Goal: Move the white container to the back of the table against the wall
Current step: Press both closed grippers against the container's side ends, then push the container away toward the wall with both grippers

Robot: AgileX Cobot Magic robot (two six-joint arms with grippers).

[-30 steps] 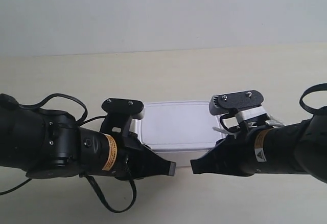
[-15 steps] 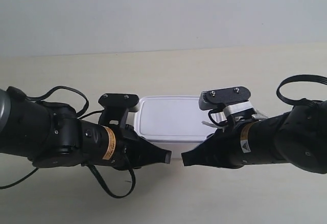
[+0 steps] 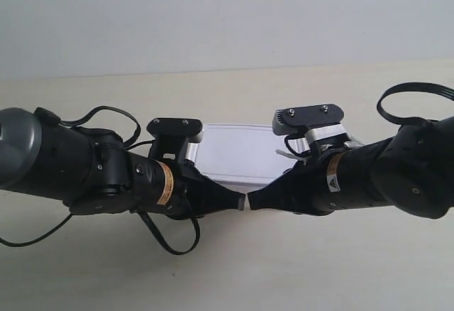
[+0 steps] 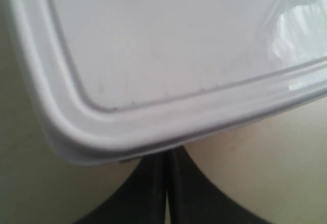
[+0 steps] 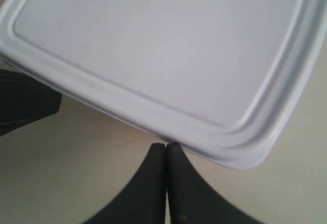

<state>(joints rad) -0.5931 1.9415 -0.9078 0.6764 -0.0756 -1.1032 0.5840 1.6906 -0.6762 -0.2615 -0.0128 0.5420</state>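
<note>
The white container (image 3: 237, 153) lies flat on the cream table (image 3: 284, 275), lid on, some way short of the pale wall (image 3: 227, 13). Both black grippers are shut with nothing between their fingers, and their tips press the box's near side wall. My left gripper (image 3: 237, 201), on the arm at the exterior view's left, has its tips (image 4: 167, 153) just under the lid rim of the container (image 4: 179, 45), near one corner. My right gripper (image 3: 254, 202) touches the container (image 5: 163, 45) with its tips (image 5: 166, 145) near the other front corner. The arms hide only the ends of the container's front edge.
Black cable loops hang off both arms (image 3: 170, 243) (image 3: 418, 98). The left gripper's dark body (image 5: 20, 104) shows at the edge of the right wrist view. A strip of bare table (image 3: 234, 98) lies between the box and the wall.
Both arms swung inward until their tips almost met, and they moved away from the camera. The container has slid back toward the wall.
</note>
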